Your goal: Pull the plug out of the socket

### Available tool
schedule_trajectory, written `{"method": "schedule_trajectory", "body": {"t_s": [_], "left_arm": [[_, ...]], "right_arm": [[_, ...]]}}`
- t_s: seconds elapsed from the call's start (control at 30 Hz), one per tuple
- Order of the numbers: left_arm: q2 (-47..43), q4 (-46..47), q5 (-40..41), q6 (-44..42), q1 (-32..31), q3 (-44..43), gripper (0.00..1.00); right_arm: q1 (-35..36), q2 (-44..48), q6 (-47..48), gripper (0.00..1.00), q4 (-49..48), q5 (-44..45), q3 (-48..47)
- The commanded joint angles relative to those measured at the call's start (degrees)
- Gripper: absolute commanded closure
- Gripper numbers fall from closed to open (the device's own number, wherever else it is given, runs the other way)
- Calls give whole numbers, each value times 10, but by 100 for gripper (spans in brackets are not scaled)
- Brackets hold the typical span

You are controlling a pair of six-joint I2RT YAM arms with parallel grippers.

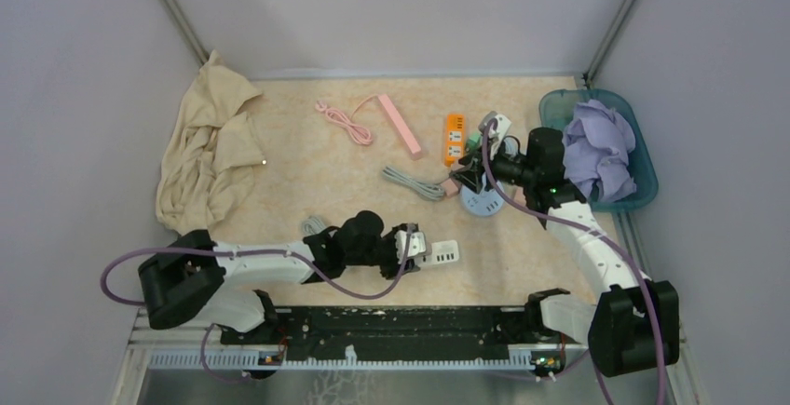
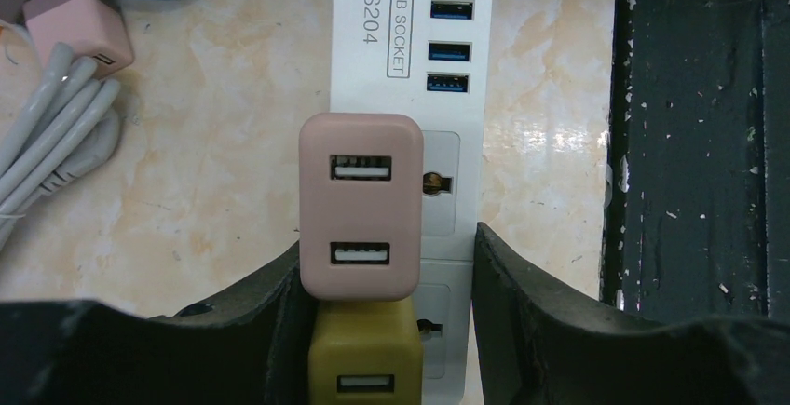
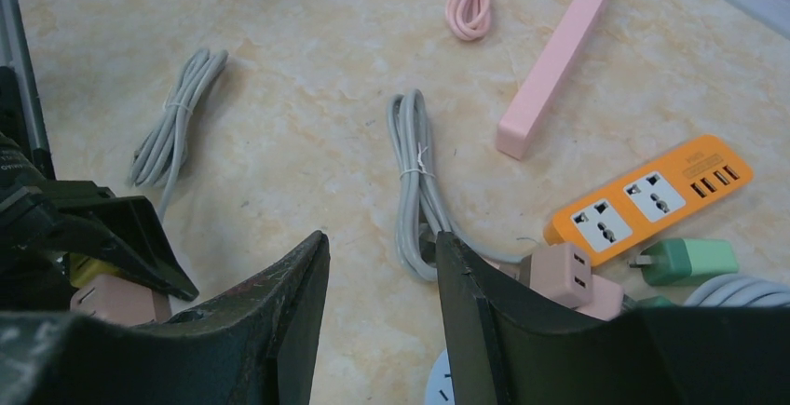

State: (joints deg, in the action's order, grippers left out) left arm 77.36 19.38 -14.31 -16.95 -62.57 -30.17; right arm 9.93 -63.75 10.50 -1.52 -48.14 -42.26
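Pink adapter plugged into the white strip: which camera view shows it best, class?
Left wrist: the pink adapter fills the centre, both ports clear, seated on the white strip. Top external shows the left gripper mostly hiding it; right wrist catches only a pink corner.

Left arm stretched low rightward, left gripper clamped, right arm reaching forward, right gripper parted

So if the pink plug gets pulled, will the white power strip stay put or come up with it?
Left free, it would probably come along: the white power strip looks like a light plastic bar on a smooth table. It should stay stiff, not bend. The left gripper, clamped across it by the pink plug, likely pins it.
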Motion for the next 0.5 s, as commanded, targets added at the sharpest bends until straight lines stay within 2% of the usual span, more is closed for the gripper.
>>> {"method": "schedule_trajectory", "body": {"t_s": [0.0, 0.27, 0.47], "left_arm": [[26, 49, 2, -15, -15, -37, 100], [91, 54, -3, -23, -25, -70, 98], [149, 30, 8, -42, -26, -115, 81]], "right_arm": [[-6, 8, 9, 54, -29, -15, 2], [-7, 11, 7, 54, -32, -17, 3], [-7, 11, 7, 54, -32, -18, 3]]}}
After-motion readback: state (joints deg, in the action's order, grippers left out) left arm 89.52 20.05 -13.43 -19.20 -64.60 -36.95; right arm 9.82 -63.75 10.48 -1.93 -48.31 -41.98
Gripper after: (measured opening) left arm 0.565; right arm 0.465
